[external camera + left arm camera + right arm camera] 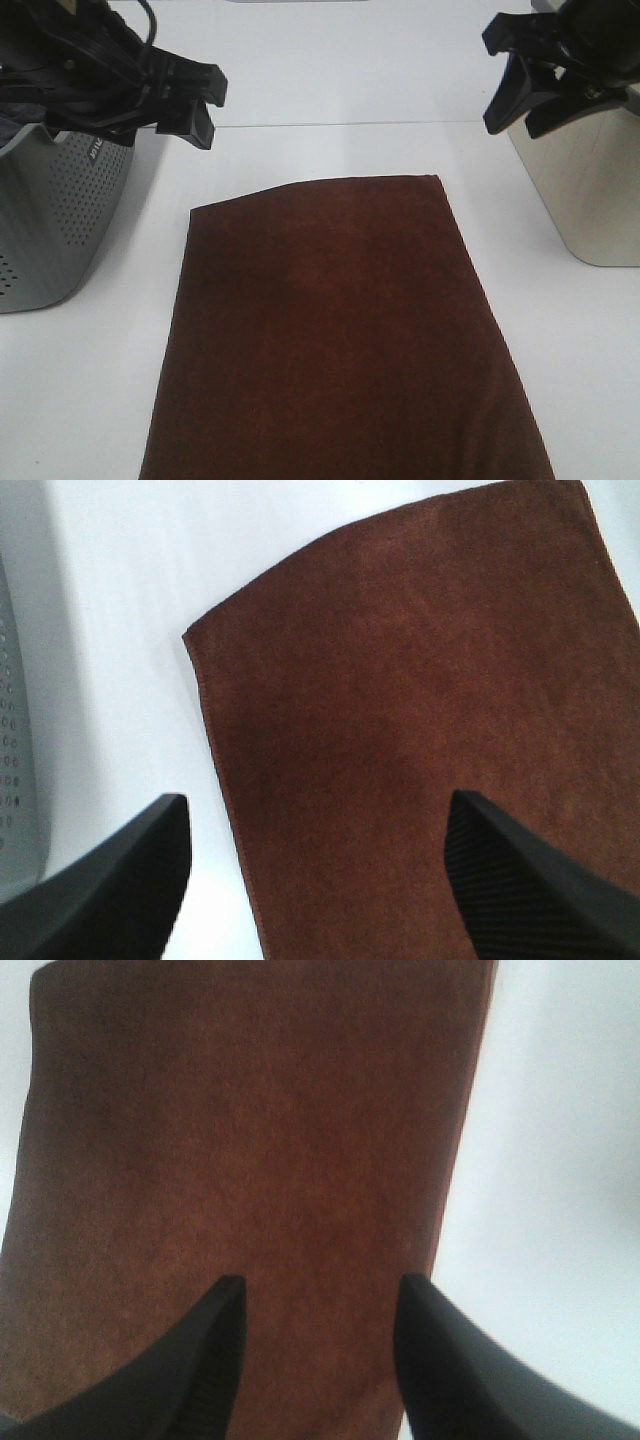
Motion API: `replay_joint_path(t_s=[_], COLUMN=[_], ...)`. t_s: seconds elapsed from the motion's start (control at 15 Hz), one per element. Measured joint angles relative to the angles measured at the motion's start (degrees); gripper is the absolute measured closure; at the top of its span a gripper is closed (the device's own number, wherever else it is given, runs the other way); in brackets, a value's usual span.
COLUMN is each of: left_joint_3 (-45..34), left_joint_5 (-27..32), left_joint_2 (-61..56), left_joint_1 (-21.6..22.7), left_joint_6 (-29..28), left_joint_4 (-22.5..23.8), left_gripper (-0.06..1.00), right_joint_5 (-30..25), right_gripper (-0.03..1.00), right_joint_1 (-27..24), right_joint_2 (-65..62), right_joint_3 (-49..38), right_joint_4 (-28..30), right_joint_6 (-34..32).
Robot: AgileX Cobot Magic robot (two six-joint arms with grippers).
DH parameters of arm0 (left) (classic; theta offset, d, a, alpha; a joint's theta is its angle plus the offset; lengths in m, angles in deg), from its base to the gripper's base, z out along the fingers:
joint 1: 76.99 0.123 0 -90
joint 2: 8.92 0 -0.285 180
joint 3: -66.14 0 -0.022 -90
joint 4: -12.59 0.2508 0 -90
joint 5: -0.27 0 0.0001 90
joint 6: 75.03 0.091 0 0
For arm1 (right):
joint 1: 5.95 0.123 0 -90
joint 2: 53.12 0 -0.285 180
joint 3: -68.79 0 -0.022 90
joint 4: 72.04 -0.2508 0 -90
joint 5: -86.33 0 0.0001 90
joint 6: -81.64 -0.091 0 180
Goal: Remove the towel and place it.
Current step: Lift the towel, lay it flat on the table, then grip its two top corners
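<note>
The large rectangular dark reddish-brown plush towel (340,340) lies flat on the white table (330,150), below and forward of both claws and not touching either. The left gripper (205,110) hangs clear of the table with its jaws spread wide and empty; the towel's hemmed corner lies beneath the gap. A grey perforated basket (60,220) stands just beside it. The right gripper (515,122) has its jaws parted and empty above the towel's opposite edge, with a beige box (590,190) just beside it.

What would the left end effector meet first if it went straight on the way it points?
Probably the flat reddish-brown plush towel, near its hemmed edge, though depth is unclear.
</note>
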Motion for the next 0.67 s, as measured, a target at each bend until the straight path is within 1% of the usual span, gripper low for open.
replay_joint_path(t_s=[0.2,0.4,0.47,0.6,0.67], left_joint_3=[7.96,15.58,18.68,22.17,23.43], left_joint_5=[0.29,0.52,1.32,1.89,2.01], left_joint_2=[9.91,19.37,22.80,26.81,28.07], left_joint_1=[0.00,0.00,0.23,1.95,2.86], left_joint_6=[0.92,1.03,1.09,1.09,1.09], left_joint_4=[1.20,2.75,4.24,4.47,3.78], left_gripper=[0.26,0.26,0.26,0.26,0.26], right_joint_5=[0.00,-2.35,-2.69,-2.75,-2.75], right_gripper=[0.52,0.52,0.52,0.52,0.52], right_joint_1=[0.00,0.00,0.17,1.43,1.60], right_joint_2=[10.43,21.83,25.04,32.09,34.09], right_joint_3=[10.89,19.60,22.75,30.19,32.89], right_joint_4=[0.00,-0.29,-0.23,1.38,2.81], right_joint_6=[1.55,1.95,2.12,2.29,1.60])
